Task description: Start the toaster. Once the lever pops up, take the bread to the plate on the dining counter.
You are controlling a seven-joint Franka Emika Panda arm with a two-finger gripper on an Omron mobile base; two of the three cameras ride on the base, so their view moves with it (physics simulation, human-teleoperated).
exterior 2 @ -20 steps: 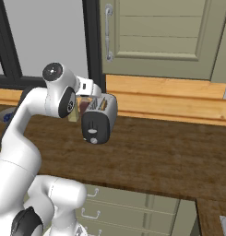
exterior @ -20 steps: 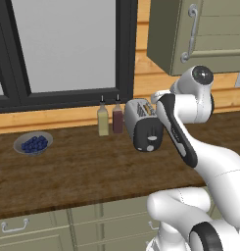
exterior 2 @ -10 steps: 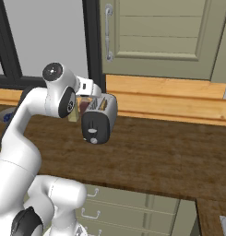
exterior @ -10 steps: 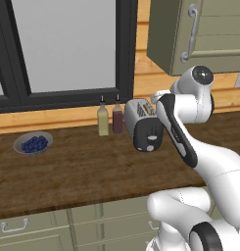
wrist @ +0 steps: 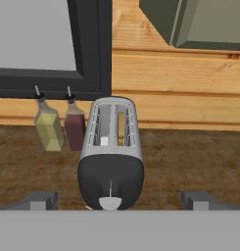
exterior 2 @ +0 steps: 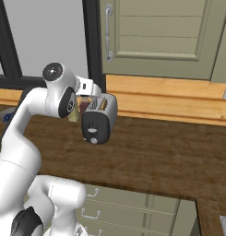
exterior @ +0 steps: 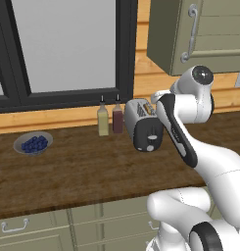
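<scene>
Hovering with my tool (wrist: 116,198) spread wide, I face the shiny silver two-slot toaster (wrist: 111,152) just ahead on the dark wooden surface (wrist: 190,162). Its small pale lever (wrist: 110,202) sits between my tips; I should hold still and wait for it to pop up.

The toaster (wrist: 111,157) stands on the worktop (wrist: 190,162), its end panel facing the arm. In the hand view, two bottles (wrist: 60,128) stand just beside it on the left. The bowl of blueberries (exterior: 33,143) sits well apart, further left. A window (exterior: 58,46) is behind them
</scene>
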